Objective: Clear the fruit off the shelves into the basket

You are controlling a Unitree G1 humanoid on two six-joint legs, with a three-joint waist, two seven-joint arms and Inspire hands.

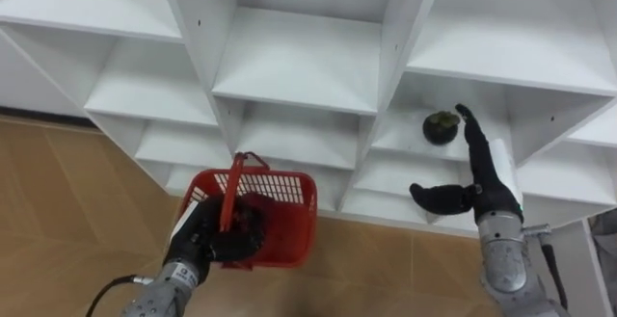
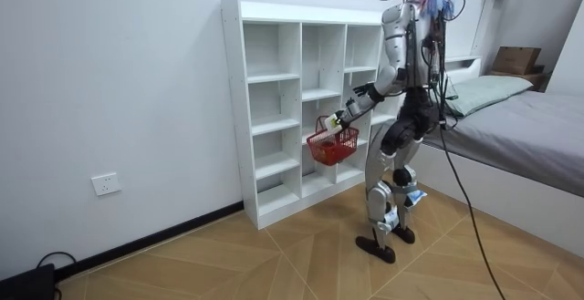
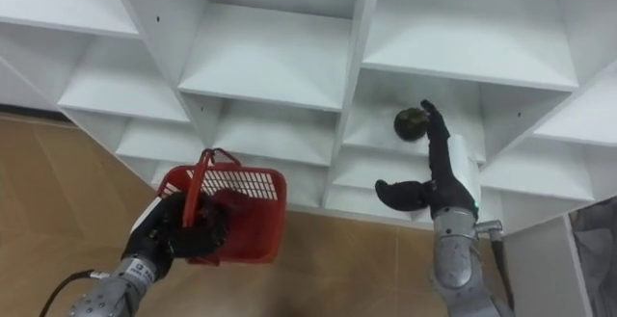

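A dark round fruit (image 1: 442,126) (image 3: 412,122) lies on a shelf in the right column of the white closet (image 1: 305,57) (image 2: 292,99). My right hand (image 1: 479,180) (image 3: 439,177) is open, fingers straight and reaching up, their tips just at the fruit's right side. My left hand (image 1: 207,235) (image 3: 174,235) is shut on the handle of a red plastic basket (image 1: 265,216) (image 3: 241,211) (image 2: 332,143), which hangs in front of the lower shelves. Something dark shows inside the basket. In the room view I stand facing the closet.
The closet's other compartments look bare. Wooden floor (image 1: 58,211) lies below. A bed (image 2: 511,127) stands behind me at the room view's right. A white panel (image 1: 588,259) rises at my lower right.
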